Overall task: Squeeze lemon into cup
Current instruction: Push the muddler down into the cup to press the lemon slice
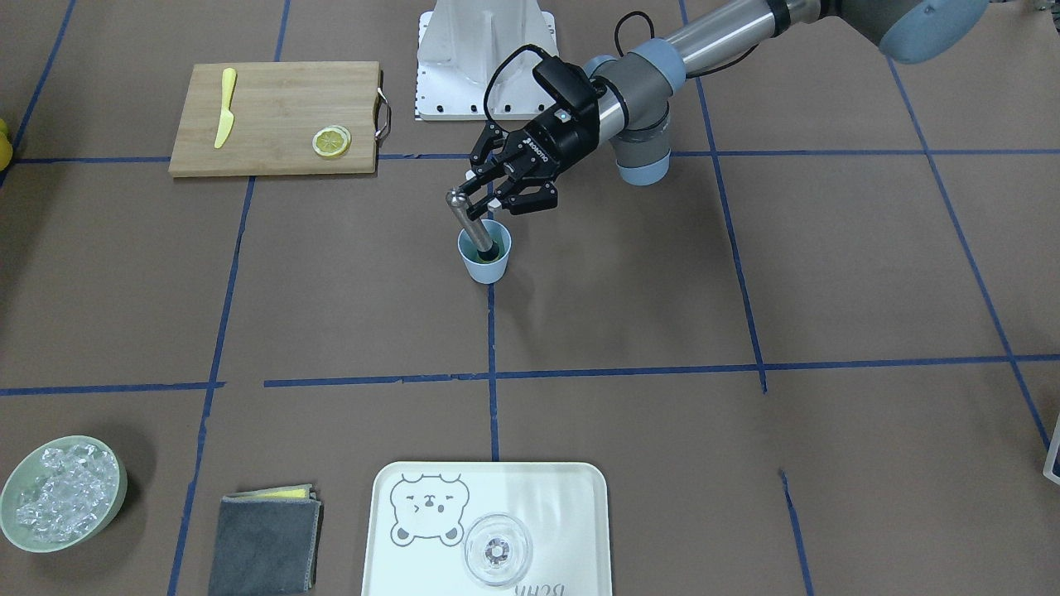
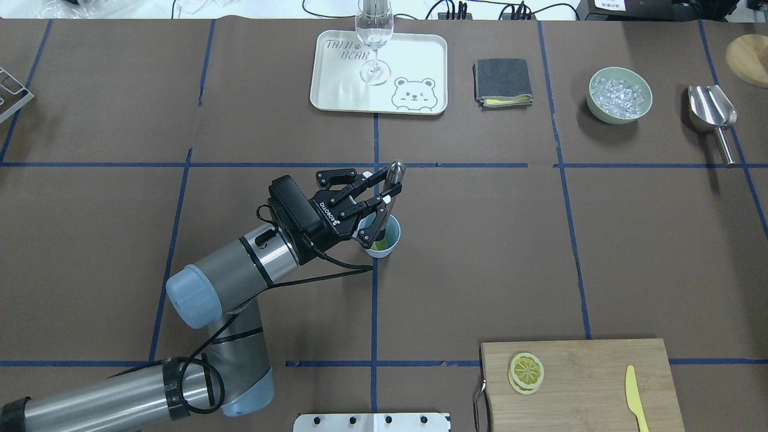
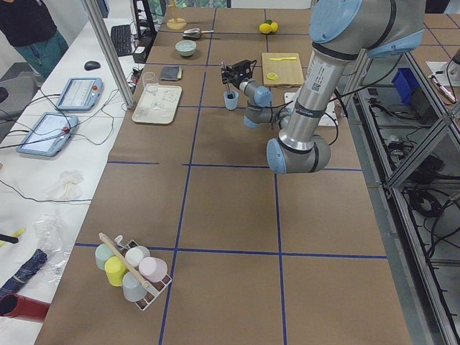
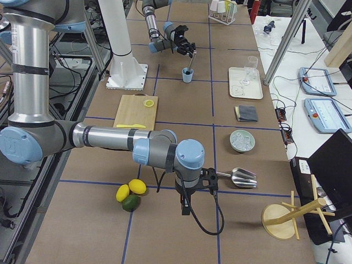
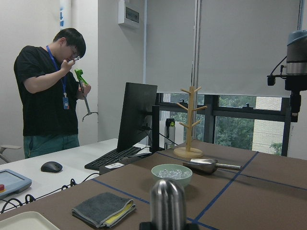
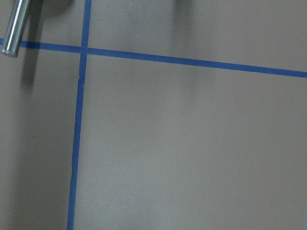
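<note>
The lemon slice [image 1: 331, 141] lies flat on the wooden cutting board [image 1: 273, 91], far from both grippers; it also shows in the overhead view [image 2: 527, 372]. The light-blue cup [image 1: 486, 263] stands mid-table [image 2: 389, 245] with a metal muddler [image 1: 465, 217] leaning in it and something yellow-green at the bottom. My left gripper [image 1: 483, 190] is just above the cup, its fingers closed on the muddler's upper end. My right gripper [image 4: 186, 206] hangs over the table near the scoop; it is open.
A yellow plastic knife [image 1: 224, 118] lies on the board. A tray [image 2: 336, 90] holds a stemmed glass [image 2: 374, 42]. A grey cloth [image 2: 503, 82], a bowl of ice [image 2: 619, 96] and a metal scoop [image 2: 714, 117] lie along the far edge. Whole lemons and a lime [image 4: 131, 195] sit near my right arm.
</note>
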`<state>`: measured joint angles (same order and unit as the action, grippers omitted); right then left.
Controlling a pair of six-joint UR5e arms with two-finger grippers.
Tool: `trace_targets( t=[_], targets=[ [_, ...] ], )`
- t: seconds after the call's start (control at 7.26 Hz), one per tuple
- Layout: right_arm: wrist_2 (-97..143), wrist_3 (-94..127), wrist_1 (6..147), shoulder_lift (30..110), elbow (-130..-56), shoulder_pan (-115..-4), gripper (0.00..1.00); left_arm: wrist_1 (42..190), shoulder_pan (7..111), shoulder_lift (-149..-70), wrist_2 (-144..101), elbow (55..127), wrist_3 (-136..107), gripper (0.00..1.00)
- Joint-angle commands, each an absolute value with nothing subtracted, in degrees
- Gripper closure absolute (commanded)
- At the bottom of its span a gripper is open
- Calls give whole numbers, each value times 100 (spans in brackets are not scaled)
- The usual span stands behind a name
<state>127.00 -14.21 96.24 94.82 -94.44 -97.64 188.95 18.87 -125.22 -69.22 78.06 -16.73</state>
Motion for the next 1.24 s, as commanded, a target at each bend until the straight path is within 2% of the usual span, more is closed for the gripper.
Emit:
trace_targets(
  t=[0.0, 0.28, 0.83, 1.1],
  targets=[
    [12700, -1424, 9624, 9483, -9431, -9765, 0, 18896, 1819, -12516, -6873, 7778, -1644, 100],
    [12700, -1424, 9624, 9483, -9413, -9765, 0, 18896, 1819, -12533, -6890, 7822, -1644, 100],
    [12700, -1424, 9624, 9492, -9413, -9765, 0, 18879, 1898, -12525, -6943, 8610, -1643, 100],
    [12709, -1450, 9624, 9501, -9404, -9765, 0, 18695, 2126, -12358, -7057, 8736, -1731, 100]
  ],
)
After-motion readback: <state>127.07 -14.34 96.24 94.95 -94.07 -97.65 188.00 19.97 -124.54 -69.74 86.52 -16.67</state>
